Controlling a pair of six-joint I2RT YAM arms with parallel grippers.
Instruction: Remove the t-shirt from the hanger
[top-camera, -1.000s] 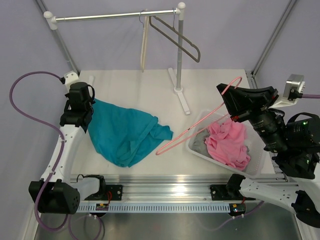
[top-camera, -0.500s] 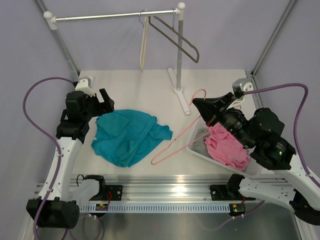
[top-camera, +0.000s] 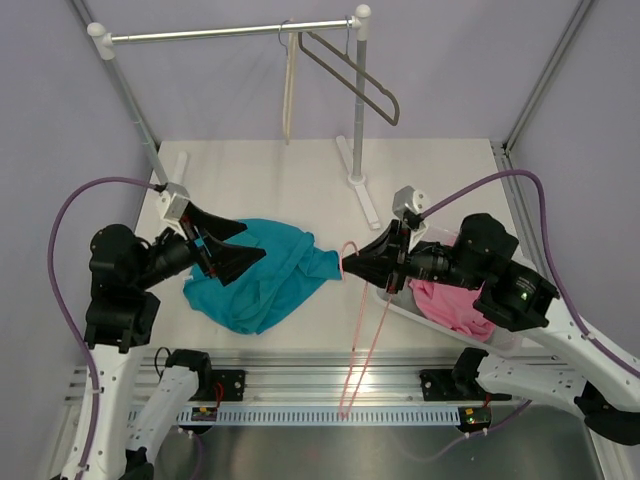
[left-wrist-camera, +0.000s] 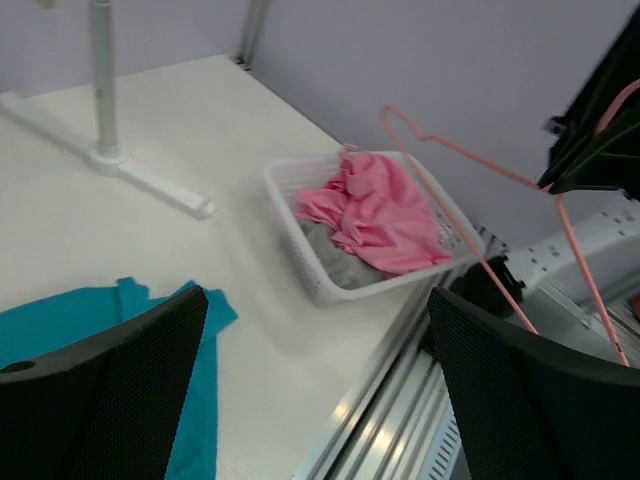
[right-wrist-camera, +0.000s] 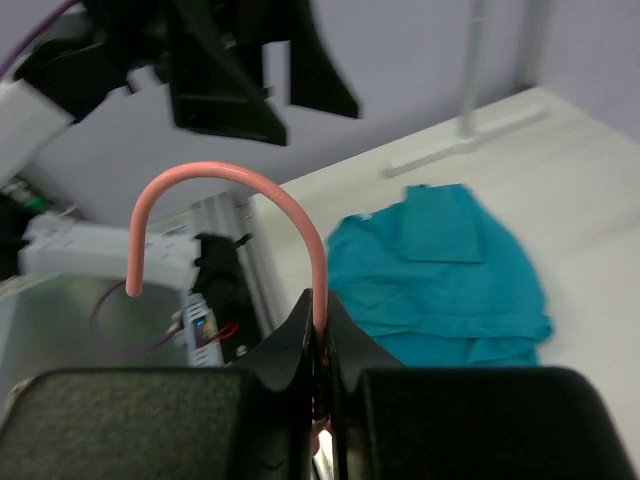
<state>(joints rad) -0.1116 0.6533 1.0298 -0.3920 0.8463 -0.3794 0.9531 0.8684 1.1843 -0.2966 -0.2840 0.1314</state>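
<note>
The white table (top-camera: 280, 180) fills the middle of the top view. A teal t-shirt (top-camera: 255, 275) lies crumpled on it left of centre. A white plastic basket (left-wrist-camera: 300, 245) sits at the right edge, and the clothes rail's white foot (top-camera: 365, 205) stands upper centre.

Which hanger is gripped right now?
The pink hanger, clamped at its hook by the right gripper; the cream hanger and grey hanger hang on the rail.
</note>
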